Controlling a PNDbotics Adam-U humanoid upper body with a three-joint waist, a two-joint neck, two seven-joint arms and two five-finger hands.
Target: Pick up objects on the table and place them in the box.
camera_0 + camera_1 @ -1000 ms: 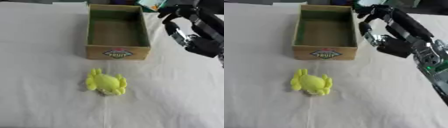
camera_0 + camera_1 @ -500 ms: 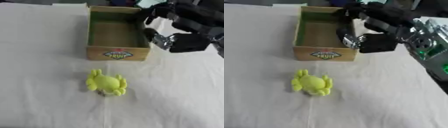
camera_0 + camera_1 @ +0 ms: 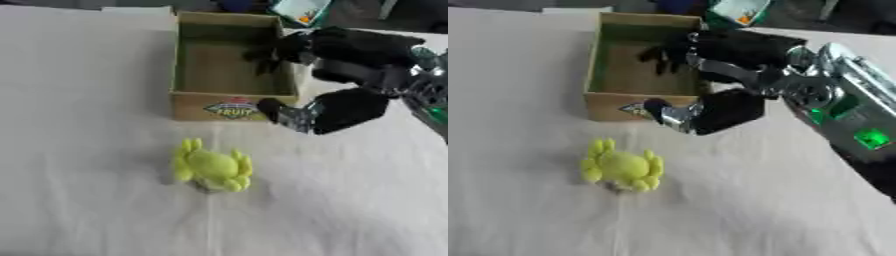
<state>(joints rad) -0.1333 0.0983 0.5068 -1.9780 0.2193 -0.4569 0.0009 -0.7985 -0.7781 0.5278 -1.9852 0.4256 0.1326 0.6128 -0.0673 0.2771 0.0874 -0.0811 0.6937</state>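
— White cloth [image 3: 79,150] covered the whole table, a little rumpled, with a dark strip of room beyond the far edge. What stood on it?

— A cardboard box [image 3: 231,106] with a green inside and a fruit label on its near wall, open at the top, toward the far middle. Nearer the camera, on the bare cloth and well apart from the box, lay a yellow-green plush crab [image 3: 212,167], legs spread.

— And the hands?

— Only the right hand [image 3: 721,107] showed, coming in from the right on a black and silver arm with a green light on it. It hung at the box's right wall, near the front corner. Its upper fingers [image 3: 267,52] reached over the rim and above the box's interior, and its thumb [image 3: 662,110] sat low in front of the labelled wall.

— Was it holding anything?

— Nothing I could see. The fingers and thumb were spread wide apart, uncurled.

— Anything else?

— A teal and white packet [image 3: 299,10] at the far edge, behind the box.
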